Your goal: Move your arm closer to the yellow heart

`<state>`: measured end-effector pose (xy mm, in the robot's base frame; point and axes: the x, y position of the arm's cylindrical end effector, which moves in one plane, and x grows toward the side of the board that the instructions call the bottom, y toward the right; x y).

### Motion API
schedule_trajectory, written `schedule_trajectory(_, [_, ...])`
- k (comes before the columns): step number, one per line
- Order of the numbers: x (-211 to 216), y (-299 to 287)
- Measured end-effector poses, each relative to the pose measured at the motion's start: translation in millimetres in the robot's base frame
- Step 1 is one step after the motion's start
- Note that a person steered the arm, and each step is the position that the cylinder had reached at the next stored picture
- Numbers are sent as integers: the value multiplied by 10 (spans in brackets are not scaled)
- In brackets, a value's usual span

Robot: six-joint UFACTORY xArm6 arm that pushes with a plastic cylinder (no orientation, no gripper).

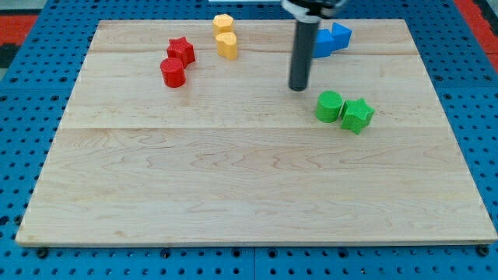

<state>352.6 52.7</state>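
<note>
My tip (299, 88) rests on the wooden board (249, 187) in the upper-right part of the view; it's a plain rod w/ no jaws, so nothing to open, close or clamp. The yellow heart (227, 44) sits near the view's top, left of the tip and well apart from it, touching a second yellow block (223, 22) just above it. Blue blocks (331, 38), shape hard to tell, lie just behind the rod at the view's top right. A green cylinder (328, 106) and green star (357, 115) sit side by side, touching, just right of & below the tip. A red star (181, 51) and red cylinder (173, 72) cluster at upper left.
</note>
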Motion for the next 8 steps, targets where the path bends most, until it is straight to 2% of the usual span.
schedule_trajectory(1, [-256,-443])
schedule_trajectory(2, [-268,-684])
schedule_trajectory(6, [-498,-788])
schedule_trajectory(8, [-517,-1129])
